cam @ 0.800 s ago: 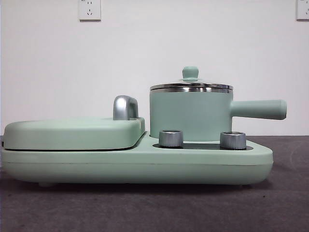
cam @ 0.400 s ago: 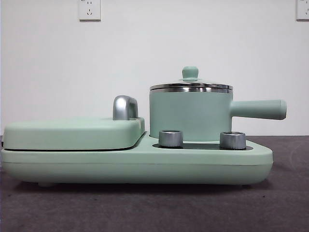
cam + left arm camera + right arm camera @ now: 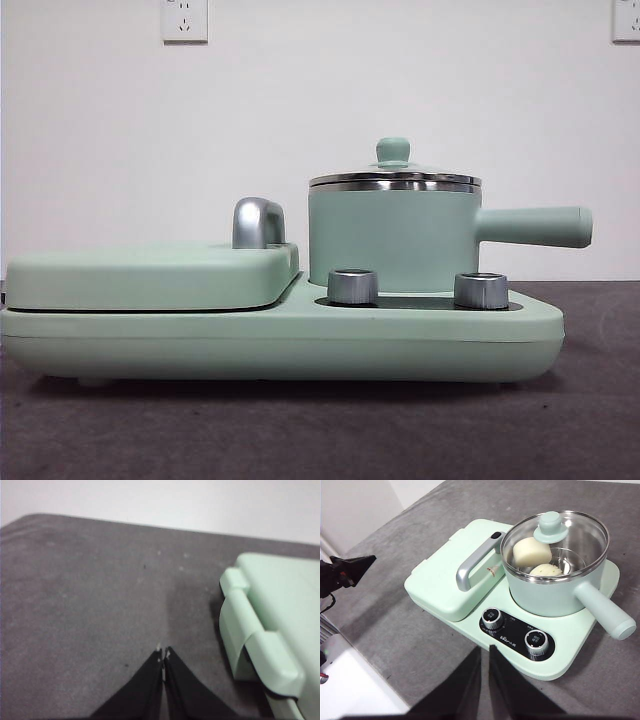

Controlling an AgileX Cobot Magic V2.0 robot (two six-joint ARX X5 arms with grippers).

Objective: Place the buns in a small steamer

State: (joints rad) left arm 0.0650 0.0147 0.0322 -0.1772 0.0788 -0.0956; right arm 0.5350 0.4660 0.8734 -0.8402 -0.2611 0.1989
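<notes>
1. Both pale cream buns, a smooth rounded block [image 3: 532,551] and a ridged shell-shaped one [image 3: 545,570], sit inside the mint-green cylindrical steamer pot with steel rim and long side handle [image 3: 555,591], under its glass lid with a green knob [image 3: 550,522].
2. The pot stands on a mint-green cooker base [image 3: 300,335], beside the flat lidded griddle with a chrome handle [image 3: 454,577].
3. The left gripper [image 3: 163,655] hangs over the grey table [image 3: 90,605], jaws pressed together, holding nothing.
4. The right gripper [image 3: 484,652] hovers high in front of the cooker, jaws nearly touching, empty.
5. The buns look soft, light and easily dented; a gentle grip across the sides would suit. The lid is likely fragile and best lifted by its knob.
</notes>
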